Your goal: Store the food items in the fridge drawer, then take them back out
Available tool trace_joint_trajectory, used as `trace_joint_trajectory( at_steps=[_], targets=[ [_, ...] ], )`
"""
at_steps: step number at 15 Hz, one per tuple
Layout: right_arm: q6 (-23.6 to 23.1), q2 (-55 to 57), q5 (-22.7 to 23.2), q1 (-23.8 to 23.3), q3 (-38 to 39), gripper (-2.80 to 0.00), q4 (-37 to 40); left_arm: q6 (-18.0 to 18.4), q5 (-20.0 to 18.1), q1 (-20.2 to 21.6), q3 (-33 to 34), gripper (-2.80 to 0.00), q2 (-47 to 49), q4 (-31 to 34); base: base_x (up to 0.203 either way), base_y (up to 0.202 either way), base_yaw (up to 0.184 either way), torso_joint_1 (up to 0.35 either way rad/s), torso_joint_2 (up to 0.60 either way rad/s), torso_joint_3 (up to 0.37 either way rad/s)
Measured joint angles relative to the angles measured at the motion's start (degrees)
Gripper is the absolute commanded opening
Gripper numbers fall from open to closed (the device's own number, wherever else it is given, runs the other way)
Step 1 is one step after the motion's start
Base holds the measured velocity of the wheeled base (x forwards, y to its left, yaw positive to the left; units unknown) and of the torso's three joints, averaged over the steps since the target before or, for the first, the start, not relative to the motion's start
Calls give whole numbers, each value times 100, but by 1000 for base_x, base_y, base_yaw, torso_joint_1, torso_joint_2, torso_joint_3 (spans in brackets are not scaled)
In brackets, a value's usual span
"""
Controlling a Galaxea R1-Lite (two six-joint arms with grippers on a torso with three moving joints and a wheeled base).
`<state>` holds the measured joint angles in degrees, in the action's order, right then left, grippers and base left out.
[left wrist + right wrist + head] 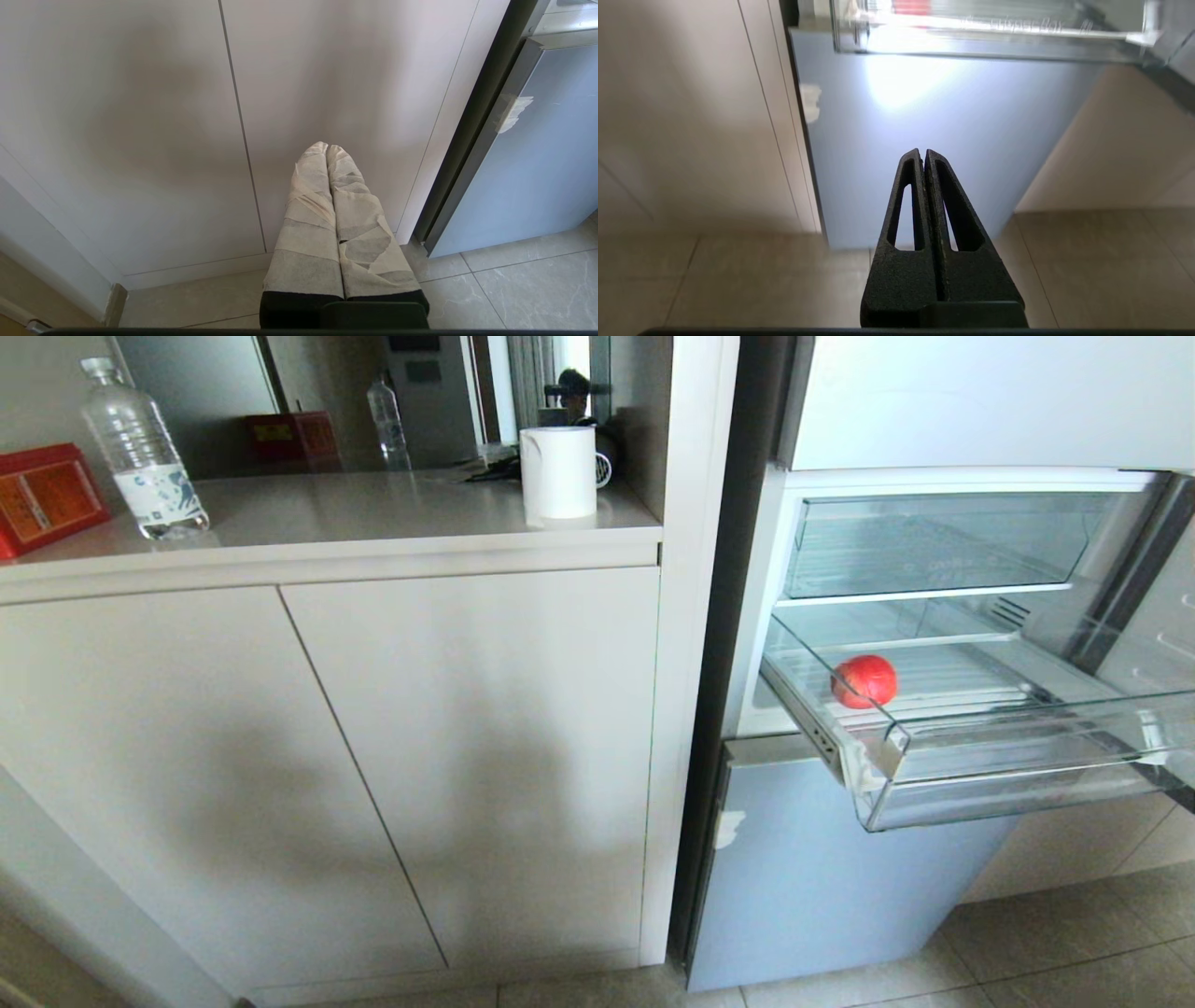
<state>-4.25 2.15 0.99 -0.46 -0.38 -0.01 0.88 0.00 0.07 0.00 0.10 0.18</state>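
The cabinet (373, 756) stands left of the fridge (840, 877), the two side by side on the floor (1074, 943). On the cabinet's countertop (373, 518), a water bottle (145, 453) stands near the left end, with a box (42, 495) just left of it at the edge. A roll of white paper stands at the right end, close to the front edge. In the fridge, the fridge drawer (980, 747) is pulled out forward, below a taller drawer (934, 541) that sits pushed in. One food item (864, 680) lies in the pulled-out drawer, near its left wall.
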Motion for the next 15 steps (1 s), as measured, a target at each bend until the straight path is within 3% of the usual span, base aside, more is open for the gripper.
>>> trace_joint_trajectory(
  at_steps=[5, 15],
  targets=[
    [155, -214, -37, 2, 33, -280, -26, 0, 0, 3, 0, -280, 0, 0, 1, 0, -15, -1, 0, 2],
    [197, -228, -48, 2, 38, -280, -13, 0, 0, 0, 0, -280, 0, 0, 0, 8, -171, 3, 1, 2]
  ],
)
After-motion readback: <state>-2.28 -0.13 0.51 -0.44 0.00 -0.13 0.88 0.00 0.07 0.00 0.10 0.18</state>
